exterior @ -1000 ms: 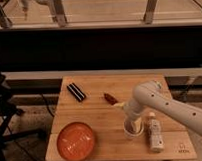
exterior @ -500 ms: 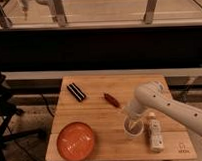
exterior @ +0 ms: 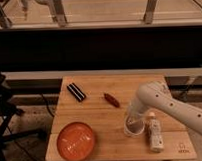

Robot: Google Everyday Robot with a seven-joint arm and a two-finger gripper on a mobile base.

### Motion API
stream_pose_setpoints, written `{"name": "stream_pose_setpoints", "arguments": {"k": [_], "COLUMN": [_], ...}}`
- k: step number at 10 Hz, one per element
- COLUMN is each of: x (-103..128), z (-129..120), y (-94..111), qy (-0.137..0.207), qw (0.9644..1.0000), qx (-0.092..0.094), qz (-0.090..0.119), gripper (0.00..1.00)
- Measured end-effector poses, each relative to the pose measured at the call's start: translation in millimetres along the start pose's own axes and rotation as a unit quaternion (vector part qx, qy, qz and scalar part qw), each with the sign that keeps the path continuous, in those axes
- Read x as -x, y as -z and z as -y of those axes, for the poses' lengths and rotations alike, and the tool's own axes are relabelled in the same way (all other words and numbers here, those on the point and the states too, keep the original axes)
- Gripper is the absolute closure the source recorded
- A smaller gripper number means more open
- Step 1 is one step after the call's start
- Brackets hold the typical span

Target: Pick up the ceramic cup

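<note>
Progress looks roughly halfway, I'd say. Taking the wooden table (exterior: 119,87) as a clock face seen from the camera, the ceramic cup (exterior: 132,128) sits at about 5 o'clock, upright on the wood and not lifted at all as far as I can see. The gripper (exterior: 133,120) is reaching straight down from the white arm (exterior: 165,105) right over or into the cup, so the approach part seems done. Whether the claw is gripping the rim, just closed near it, or parted, I honestly can't tell; the arm's own body hides the fingertips.

What's left, in my judgement: confirm the grip and raise the cup clear of the table.

One thing to watch is the white bottle (exterior: 155,135) lying just beside the cup on its 3 o'clock side, close enough to get bumped on the lift. The orange plate (exterior: 76,141) at 7 o'clock, the red pepper (exterior: 112,99) near the middle and the dark bar (exterior: 76,92) at 10 o'clock are all well apart from the action.
</note>
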Motion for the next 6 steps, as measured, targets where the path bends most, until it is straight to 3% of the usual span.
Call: {"name": "stream_pose_setpoints", "arguments": {"k": [2, 3, 6], "x": [0, 0, 0], "z": [2, 10, 16], "y": [5, 21, 33], "qy": [0.003, 0.009, 0.011], "qw": [1.0000, 0.9999, 0.9999], "qx": [-0.001, -0.008, -0.010], "qz": [0.001, 0.001, 0.003], "gripper": [0.97, 0.98, 0.98]}}
